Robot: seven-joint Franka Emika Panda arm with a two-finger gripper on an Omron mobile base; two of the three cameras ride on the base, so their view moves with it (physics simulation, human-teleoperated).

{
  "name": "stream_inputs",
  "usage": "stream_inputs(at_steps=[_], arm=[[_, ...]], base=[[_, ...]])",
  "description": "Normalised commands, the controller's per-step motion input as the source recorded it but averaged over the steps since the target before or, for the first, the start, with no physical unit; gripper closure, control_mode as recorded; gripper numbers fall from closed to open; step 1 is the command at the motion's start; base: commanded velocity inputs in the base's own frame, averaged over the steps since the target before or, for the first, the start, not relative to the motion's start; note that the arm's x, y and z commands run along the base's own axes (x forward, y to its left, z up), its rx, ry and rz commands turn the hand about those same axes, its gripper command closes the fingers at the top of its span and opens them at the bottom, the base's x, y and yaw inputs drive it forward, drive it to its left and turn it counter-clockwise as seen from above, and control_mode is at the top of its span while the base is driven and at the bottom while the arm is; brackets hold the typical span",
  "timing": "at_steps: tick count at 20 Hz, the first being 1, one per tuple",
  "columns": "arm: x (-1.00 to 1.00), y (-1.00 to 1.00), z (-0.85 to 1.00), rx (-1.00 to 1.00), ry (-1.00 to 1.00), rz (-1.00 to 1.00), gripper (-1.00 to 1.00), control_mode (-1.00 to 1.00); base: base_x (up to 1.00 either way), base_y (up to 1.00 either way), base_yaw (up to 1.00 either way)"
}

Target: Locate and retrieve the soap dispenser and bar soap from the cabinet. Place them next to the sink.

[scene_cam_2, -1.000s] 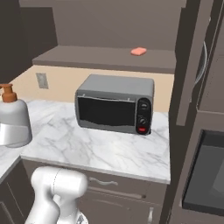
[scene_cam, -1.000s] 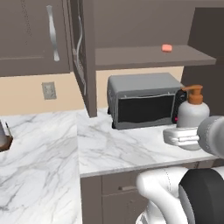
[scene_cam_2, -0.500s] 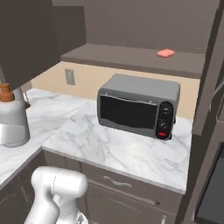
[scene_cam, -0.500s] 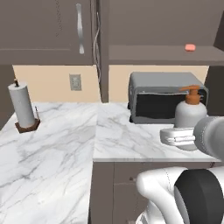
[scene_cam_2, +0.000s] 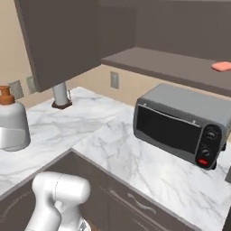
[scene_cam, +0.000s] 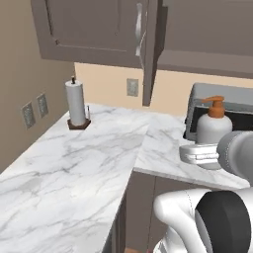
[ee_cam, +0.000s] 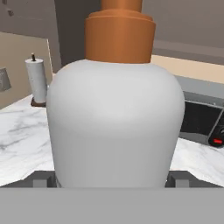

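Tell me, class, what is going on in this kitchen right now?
The robot's gripper is closed on the soap dispenser, a white bottle with an orange pump, holding it upright above the marble counter. The bar soap lies on the cabinet shelf above the toaster oven, so it is yet to be fetched. A paper towel roll stands near the counter's back corner.
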Motion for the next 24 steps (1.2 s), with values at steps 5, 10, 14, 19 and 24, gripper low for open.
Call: stream_inputs(at_steps=[5, 10, 14, 19, 24], arm=[[0.0, 0.0, 0.0, 0.0, 0.0, 0.0, 1.0, 1.0], [0.0, 0.0, 0.0, 0.0, 0.0, 0.0, 1.0, 1.0], [0.0, 0.0, 0.0, 0.0, 0.0, 0.0, 1.0, 1.0], [0.0, 0.0, 0.0, 0.0, 0.0, 0.0, 1.0, 1.0], [0.0, 0.0, 0.0, 0.0, 0.0, 0.0, 1.0, 1.0]], base=[[0.0, 0.12, 0.5], [0.0, 0.24, 0.48], [0.0, 0.19, 0.5], [0.0, 0.17, 0.5], [0.0, 0.15, 0.5]])
